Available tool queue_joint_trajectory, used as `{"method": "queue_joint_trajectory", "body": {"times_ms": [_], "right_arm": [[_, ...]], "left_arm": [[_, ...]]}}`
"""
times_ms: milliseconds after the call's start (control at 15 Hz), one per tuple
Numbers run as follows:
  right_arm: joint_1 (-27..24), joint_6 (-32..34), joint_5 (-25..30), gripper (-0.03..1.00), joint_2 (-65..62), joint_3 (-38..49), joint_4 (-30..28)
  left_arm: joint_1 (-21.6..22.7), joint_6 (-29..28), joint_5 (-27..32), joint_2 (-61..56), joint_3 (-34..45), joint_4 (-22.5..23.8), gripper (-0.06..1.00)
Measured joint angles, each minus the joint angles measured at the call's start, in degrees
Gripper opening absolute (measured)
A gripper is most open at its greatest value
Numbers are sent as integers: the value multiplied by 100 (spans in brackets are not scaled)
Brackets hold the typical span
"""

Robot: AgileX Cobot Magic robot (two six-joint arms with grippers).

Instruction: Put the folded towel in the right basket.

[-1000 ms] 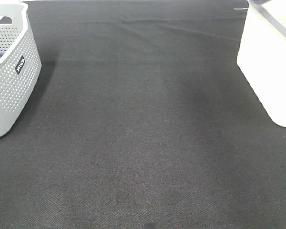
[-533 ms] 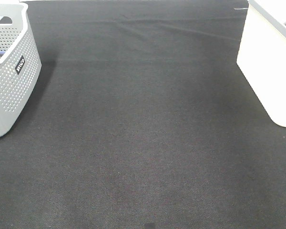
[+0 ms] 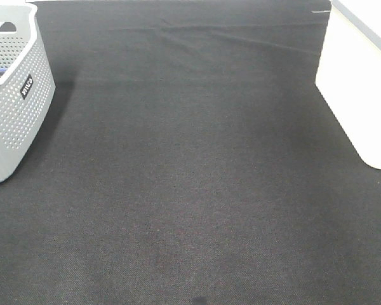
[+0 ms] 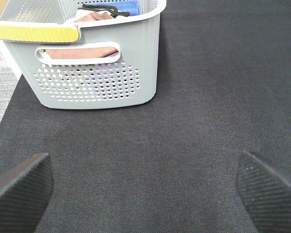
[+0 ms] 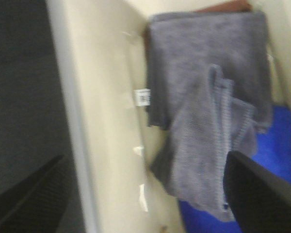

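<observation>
The folded grey terry towel (image 5: 208,121) lies inside the cream plastic right basket (image 3: 359,89) at three o'clock of the black mat (image 3: 190,178), and the right gripper (image 5: 145,194), jaws apart, hangs above it empty, while the left gripper (image 4: 145,179) also stands open.

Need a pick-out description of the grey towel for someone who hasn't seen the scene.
Look into the cream basket standing on the black mat, as the right wrist camera sees it. The grey towel lies rumpled on top, over a blue cloth and a brown one at its far edge. It is the only grey piece there.
</observation>
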Motion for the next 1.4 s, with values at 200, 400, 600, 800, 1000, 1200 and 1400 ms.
{"method": "queue_joint_trajectory", "body": {"times_ms": [200,400,600,800,1000,1200,1400], "right_arm": [[802,0,0,80,-401,0,-338],[1283,6,-6,81,-991,476,-561],[1369,40,-6,81,-1811,1473,-590],[1369,52,-17,81,-3031,3146,-848],[1369,166,-17,81,-4274,4939,-859],[1369,172,-17,81,-5735,6973,-859],[1369,172,-178,80,-7070,8365,-859]], "left_arm": [[0,0,0,0,0,0,97],[0,0,0,0,0,0,97],[0,0,0,0,0,0,97],[0,0,0,0,0,0,97],[0,0,0,0,0,0,97],[0,0,0,0,0,0,97],[0,0,0,0,0,0,97]]}}
